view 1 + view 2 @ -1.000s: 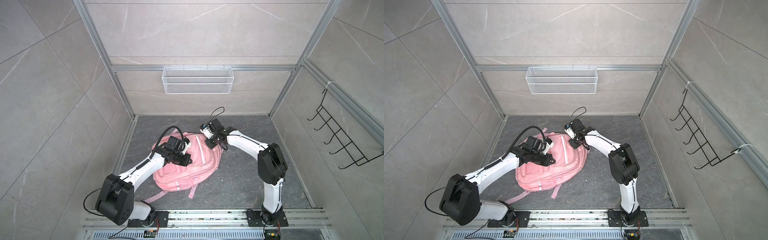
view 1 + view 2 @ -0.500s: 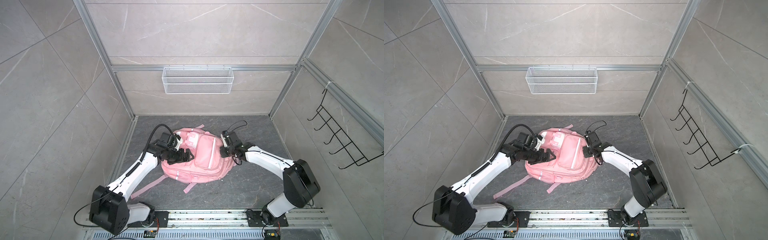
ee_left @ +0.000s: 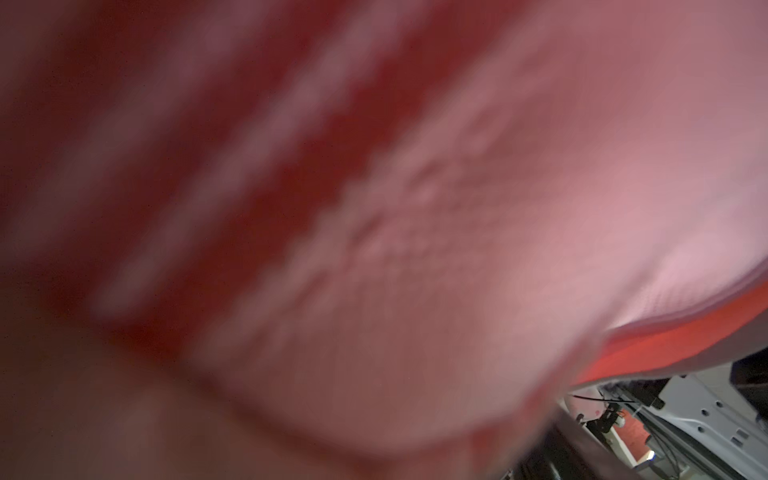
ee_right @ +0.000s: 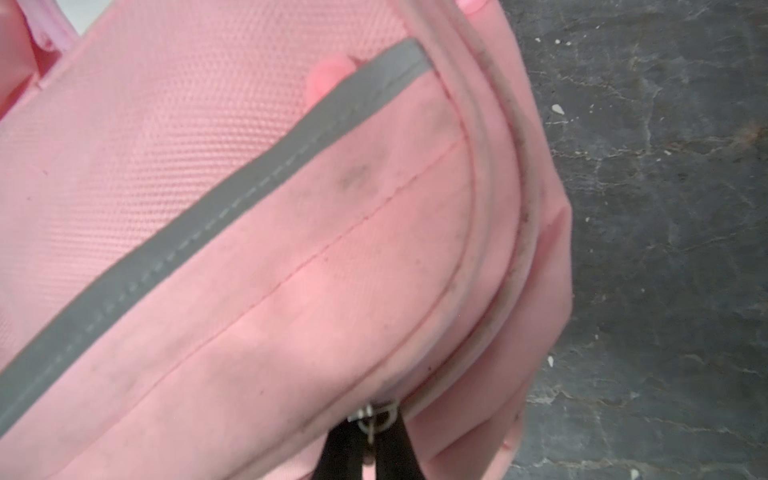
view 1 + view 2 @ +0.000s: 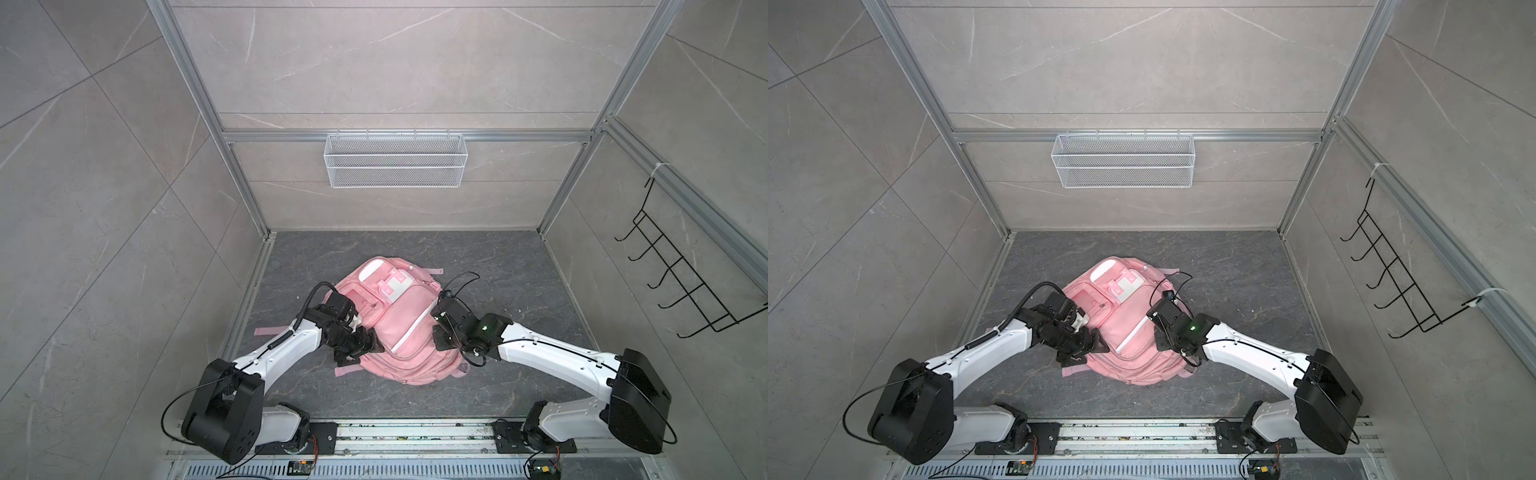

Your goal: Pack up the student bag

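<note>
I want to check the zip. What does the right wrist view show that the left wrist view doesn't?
Only the right wrist view: the grey stripe across the bag, the zip pull at the tips of the right gripper, jaws closed, and the dark floor. Only the left wrist view: a blurred close-up, with a glimpse of white hardware in one corner. Both: pink bag fabric filling most of the frame.

The bag (image 5: 401, 320), soft pink, lies flat and front-up on the floor (image 5: 519, 266), pale buckle flap (image 5: 386, 279) toward 12 o'clock, white stripe (image 5: 409, 328) slanting, a strap (image 5: 270, 331) trailing toward 9 o'clock.
</note>
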`<state>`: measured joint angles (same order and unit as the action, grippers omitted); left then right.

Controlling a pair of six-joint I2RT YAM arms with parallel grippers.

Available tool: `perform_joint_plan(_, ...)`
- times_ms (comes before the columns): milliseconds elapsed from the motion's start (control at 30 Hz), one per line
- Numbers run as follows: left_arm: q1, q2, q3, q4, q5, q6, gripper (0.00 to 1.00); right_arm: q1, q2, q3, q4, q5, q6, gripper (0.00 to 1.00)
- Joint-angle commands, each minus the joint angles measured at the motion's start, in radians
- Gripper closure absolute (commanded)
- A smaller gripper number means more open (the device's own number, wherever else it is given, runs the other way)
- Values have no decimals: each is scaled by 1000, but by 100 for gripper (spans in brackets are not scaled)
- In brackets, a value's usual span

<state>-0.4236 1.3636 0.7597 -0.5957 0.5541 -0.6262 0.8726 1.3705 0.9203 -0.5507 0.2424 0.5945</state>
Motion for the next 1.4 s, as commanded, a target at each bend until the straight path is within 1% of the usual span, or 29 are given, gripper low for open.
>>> perform_joint_plan(0, 81, 97, 90, 217, 17, -25, 21, 52, -41, -33, -33, -49, 27, 100)
perform_joint_plan(33, 106, 134, 124, 223, 18, -2, 25, 69, -47, -42, -25, -61, 31, 100)
perform_joint_plan(133, 161, 233, 236, 233, 20, 69, 30, 116, -44, -51, 9, -90, 13, 100)
perform_joint_plan(200, 186, 296, 329, 196, 18, 124, 30, 143, -24, -35, 18, -96, -11, 100)
perform_joint_plan(300, 210, 369, 443, 154, 15, 165, 30, 155, 12, -3, 26, -100, -48, 100)
perform_joint_plan(400, 208, 391, 499, 112, 10, 179, 14, 155, 23, 11, 57, -90, -75, 100)
perform_joint_plan(467, 198, 354, 476, 108, 11, 152, 6, 152, 42, 34, 70, -85, -90, 100)
perform_joint_plan(533, 172, 289, 424, 106, 7, 127, 4, 147, 64, 61, 73, -89, -103, 100)
perform_joint_plan(667, 95, 170, 294, 117, 36, 55, 7, 127, 82, 68, 134, -136, -117, 100)
perform_joint_plan(767, 59, 127, 215, 182, 57, -13, 10, 114, 87, 68, 165, -167, -131, 100)
perform_joint_plan(867, 43, 142, 185, 291, 88, -84, 10, 109, 94, 61, 192, -192, -137, 100)
perform_joint_plan(1000, -2, 225, 210, 406, 112, -139, 11, 107, 96, 54, 211, -207, -145, 100)
perform_joint_plan(1067, -18, 259, 221, 436, 109, -150, 21, 100, 92, 47, 220, -204, -141, 100)
perform_joint_plan(1100, -21, 268, 220, 459, 108, -162, 30, 94, 91, 42, 222, -204, -135, 100)
perform_joint_plan(1133, -20, 272, 217, 484, 110, -173, 46, 87, 88, 36, 224, -201, -127, 100)
perform_joint_plan(1167, -19, 270, 213, 500, 110, -182, 58, 81, 86, 29, 227, -201, -119, 100)
perform_joint_plan(1233, -17, 266, 211, 505, 99, -187, 86, 70, 77, 13, 233, -203, -110, 100)
perform_joint_plan(1300, -14, 265, 204, 514, 95, -188, 100, 64, 67, 3, 238, -205, -117, 100)
perform_joint_plan(1367, -9, 260, 192, 520, 84, -184, 100, 58, 63, 5, 224, -219, -138, 100)
